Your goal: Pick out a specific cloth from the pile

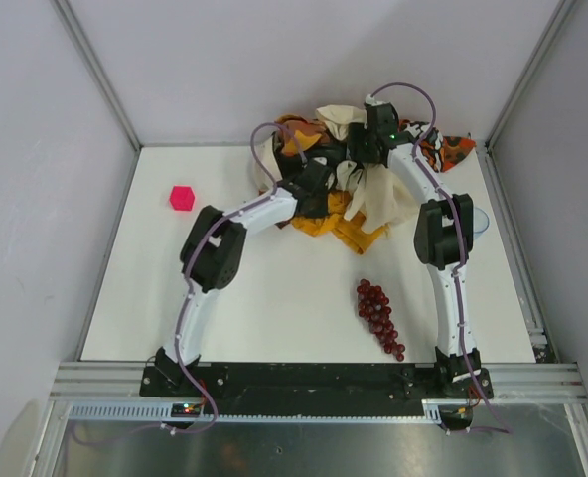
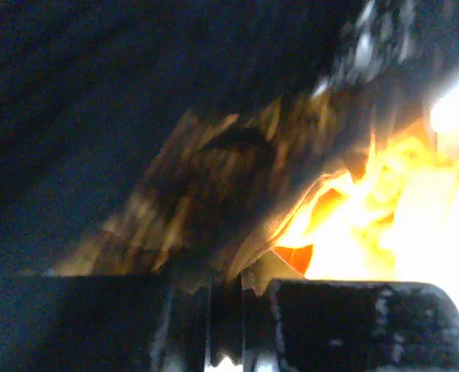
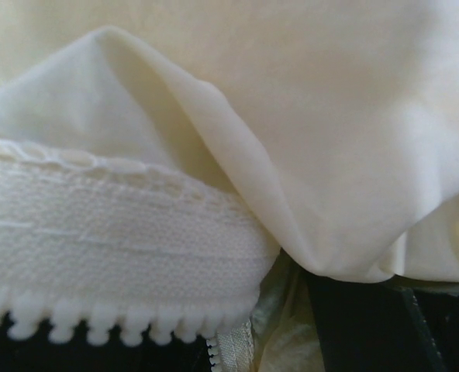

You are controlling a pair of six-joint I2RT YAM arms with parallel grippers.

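Left pincer (image 2: 226, 310) shut at the pile (image 1: 381, 199).

The overhead camera looks down from the near edge over the whole worktop (image 1: 274, 288). Both wrist cameras sit close against the pile (image 1: 381, 199), shared by all views.

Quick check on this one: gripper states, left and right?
Left gripper: shut amid fabric of the pile; what it grips cannot be told.
Right gripper: cannot be told; cream cloth hides its fingers.
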